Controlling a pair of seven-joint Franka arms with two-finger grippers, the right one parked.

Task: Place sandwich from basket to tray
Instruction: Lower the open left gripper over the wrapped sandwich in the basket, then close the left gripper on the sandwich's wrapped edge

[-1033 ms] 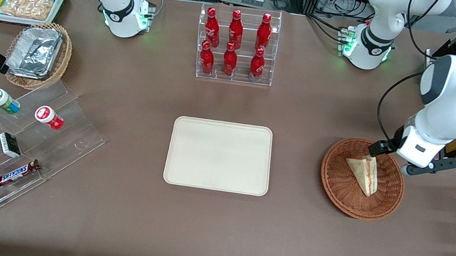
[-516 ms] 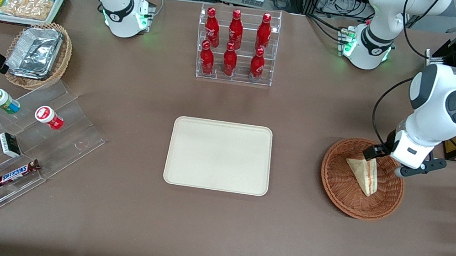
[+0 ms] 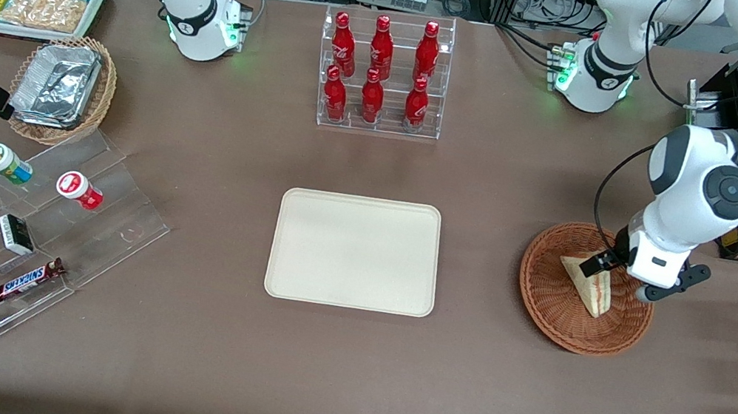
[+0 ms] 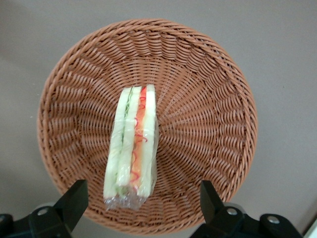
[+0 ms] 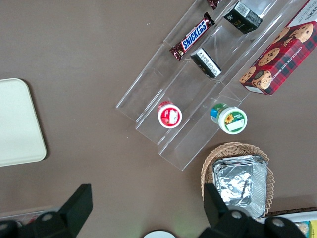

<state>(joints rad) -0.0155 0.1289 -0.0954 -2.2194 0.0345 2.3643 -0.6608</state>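
Tray (image 3: 356,250): lying bare at the table's middle.
Basket (image 3: 549,297): sitting toward the working arm's end, holding the sandwich.
Gripper (image 4: 141,206): hovering above the basket, fingers spread wide.
Sandwich (image 4: 132,148): resting on edge, ungrasped.

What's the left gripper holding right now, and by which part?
Nothing. The gripper is open above the basket, its fingers spread wide on either side of the sandwich, not touching it.
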